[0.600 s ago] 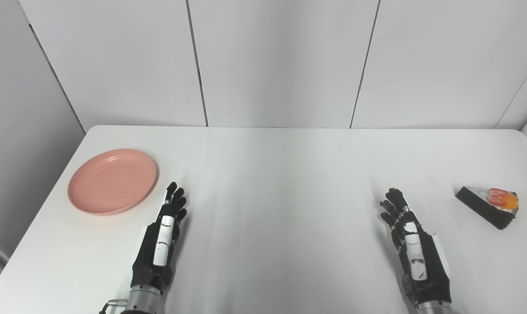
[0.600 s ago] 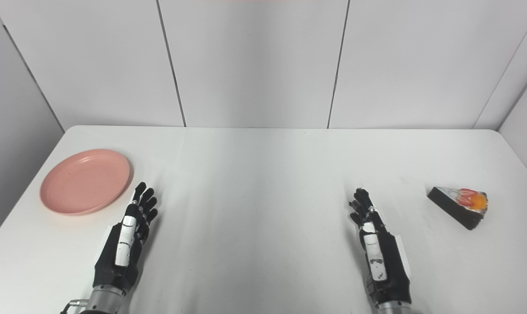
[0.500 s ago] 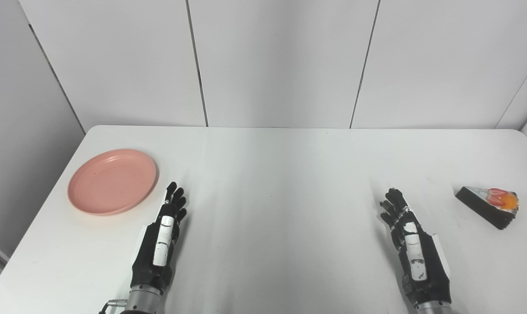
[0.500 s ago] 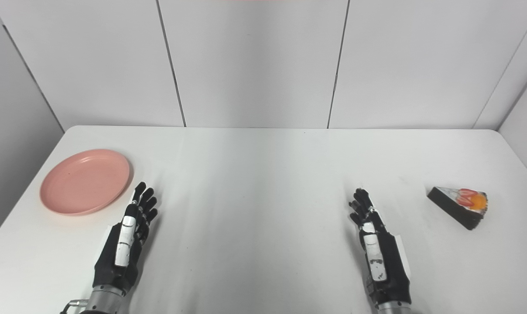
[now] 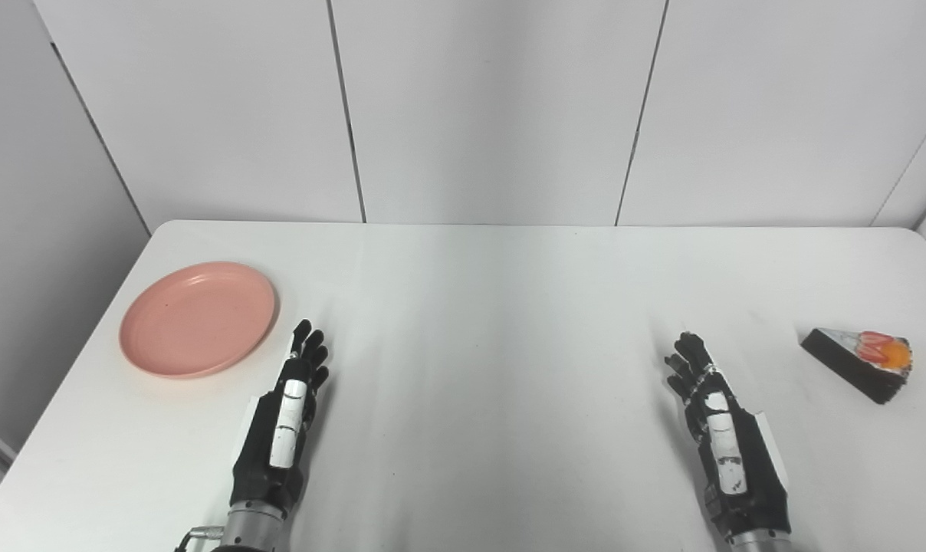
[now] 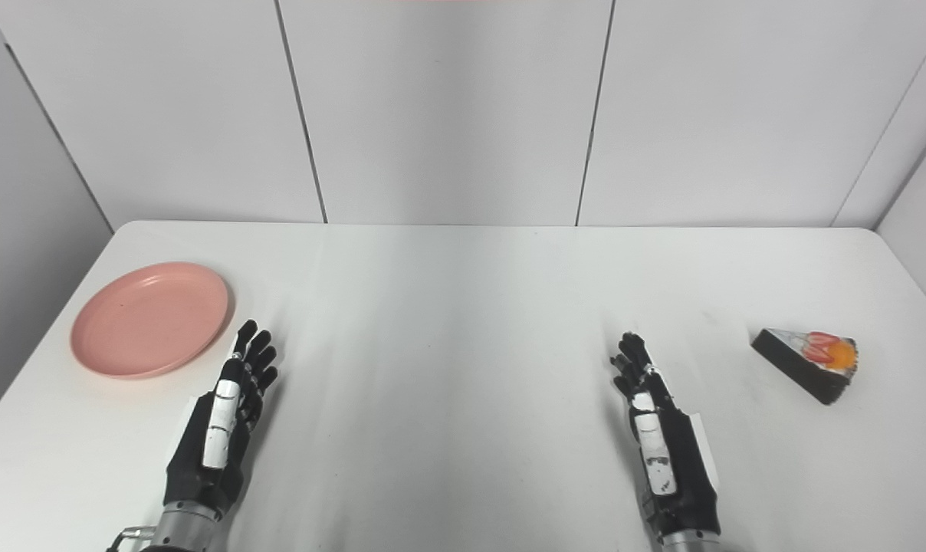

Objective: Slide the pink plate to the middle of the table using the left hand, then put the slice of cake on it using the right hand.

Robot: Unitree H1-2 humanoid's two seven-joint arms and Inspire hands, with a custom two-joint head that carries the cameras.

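Round pink plastic plate [image 5: 198,319] lies far left on the white worktop [image 5: 494,307], unmoved; left hand [image 5: 283,418] near it, fingers released, not yet placed for the slide. Right hand [image 5: 720,437] empty, fingers extended, waiting near the dark fruit-topped cake slice [image 5: 858,362] far right.

Pink plate [image 5: 198,319]: round, shallow, raised rim, nothing on it, lying flat on table [image 5: 494,307] near left edge, well left of middle. Slice of cake [image 5: 858,362]: dark wedge, white top with red and orange topping (fruit, apparently), resting flat near right edge, pointed end toward left, well apart from plate.
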